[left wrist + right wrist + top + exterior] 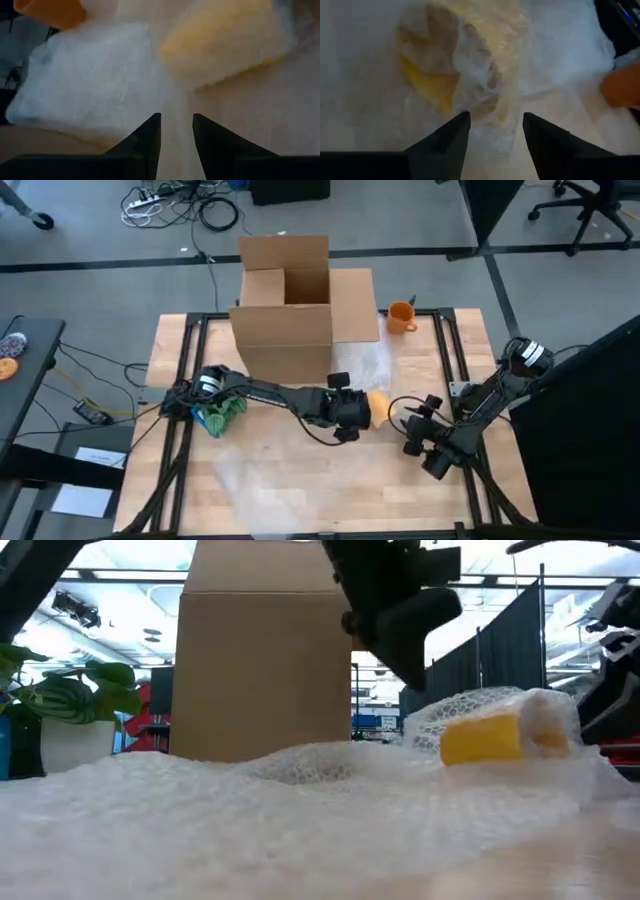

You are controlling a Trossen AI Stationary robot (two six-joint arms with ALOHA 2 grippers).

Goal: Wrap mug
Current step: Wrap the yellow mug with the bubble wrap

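Note:
A yellow mug [482, 738] lies on its side on a bubble wrap sheet [250, 800], with a flap of the wrap [500, 702] folded over it. In the high view the mug [378, 401] sits between the two grippers. My left gripper [352, 418] hangs just to its left, above the table. Its fingers [150, 132] are slightly apart, with wrap showing below the gap. My right gripper [408, 423] is open on the mug's right. Its fingers [452, 132] stand on either side of the bunched wrap [487, 107] at the mug's end. My right gripper comes at the bunched wrap [490, 112] at the mug's end from the table's right, slanting down. The wrap lies between the open fingers, and I cannot tell whether they touch it.
An open cardboard box [287, 310] stands at the far middle of the table, close behind the wrap. An orange mug [400, 315] stands to its right near the far edge. A green potted plant stands by the left arm. Bare tabletop shows along the near edge.

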